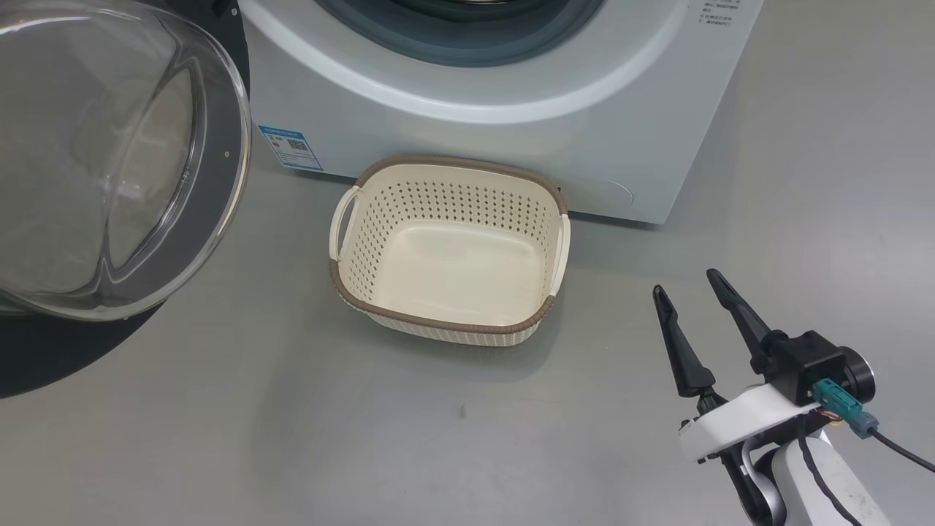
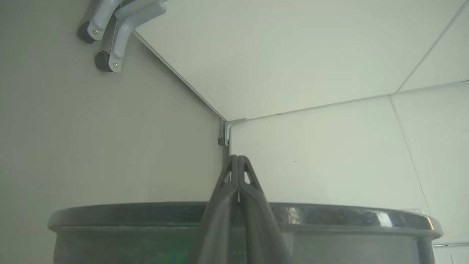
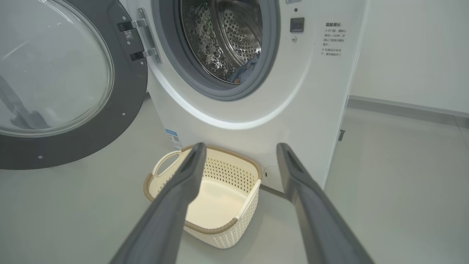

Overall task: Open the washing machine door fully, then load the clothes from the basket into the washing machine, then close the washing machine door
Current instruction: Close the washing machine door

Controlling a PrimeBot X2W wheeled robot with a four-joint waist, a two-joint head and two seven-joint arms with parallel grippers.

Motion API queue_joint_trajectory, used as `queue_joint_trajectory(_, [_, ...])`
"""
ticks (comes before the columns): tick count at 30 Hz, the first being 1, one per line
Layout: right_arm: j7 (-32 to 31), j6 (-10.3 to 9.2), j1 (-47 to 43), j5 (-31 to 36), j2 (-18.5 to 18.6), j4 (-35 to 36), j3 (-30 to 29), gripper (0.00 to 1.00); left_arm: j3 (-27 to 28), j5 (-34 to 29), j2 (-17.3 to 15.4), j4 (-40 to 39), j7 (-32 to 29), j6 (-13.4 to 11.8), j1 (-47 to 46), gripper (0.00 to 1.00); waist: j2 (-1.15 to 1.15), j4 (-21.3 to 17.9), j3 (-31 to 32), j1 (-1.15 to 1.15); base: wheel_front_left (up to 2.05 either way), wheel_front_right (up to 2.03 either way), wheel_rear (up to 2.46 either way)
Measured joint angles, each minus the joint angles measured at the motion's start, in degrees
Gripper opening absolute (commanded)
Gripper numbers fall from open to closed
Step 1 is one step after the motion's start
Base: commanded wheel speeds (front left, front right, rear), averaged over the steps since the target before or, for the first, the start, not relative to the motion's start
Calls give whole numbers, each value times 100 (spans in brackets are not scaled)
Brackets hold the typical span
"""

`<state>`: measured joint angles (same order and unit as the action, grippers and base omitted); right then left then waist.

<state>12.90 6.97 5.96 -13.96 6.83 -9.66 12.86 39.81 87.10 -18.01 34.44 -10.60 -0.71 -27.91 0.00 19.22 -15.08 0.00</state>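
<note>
The washing machine (image 1: 511, 95) stands at the top of the head view, and its door (image 1: 44, 358) is swung wide open to the left. The basket (image 1: 453, 197) sits on the floor just before the machine and holds nothing. In the right wrist view a bit of light blue clothes (image 3: 248, 69) lies inside the steel drum (image 3: 220, 40). My right gripper (image 1: 687, 283) hovers open to the right of the basket, which shows low between its fingers (image 3: 240, 146). My left gripper (image 2: 238, 157) is shut on nothing, its fingers reaching across the door's glossy black rim (image 2: 348, 216).
Grey floor surrounds the basket. A blue label (image 1: 291, 146) marks the machine's lower left corner. White wall panels (image 3: 410, 55) stand to the right of the machine. Two grey legs with castors (image 2: 110, 55) show on the floor beyond the door.
</note>
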Motion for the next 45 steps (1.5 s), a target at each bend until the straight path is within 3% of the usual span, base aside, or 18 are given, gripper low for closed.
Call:
queue_joint_trajectory(23, [3,0,62,-115,-14,-119,-29,100,-417,138,-227,192,-1238,215,40,0,0,65,142,0,0,0,0])
queue_joint_trajectory(30, [11,0,51,-174,-74,-209,-16,100,-566,476,-190,127,-2000,355,197,0,0,124,274,0,0,0,0])
queue_joint_trajectory(45, [54,1,36,-330,-136,-286,27,100,-1179,1089,46,-413,-3935,410,709,0,0,147,446,0,0,0,0])
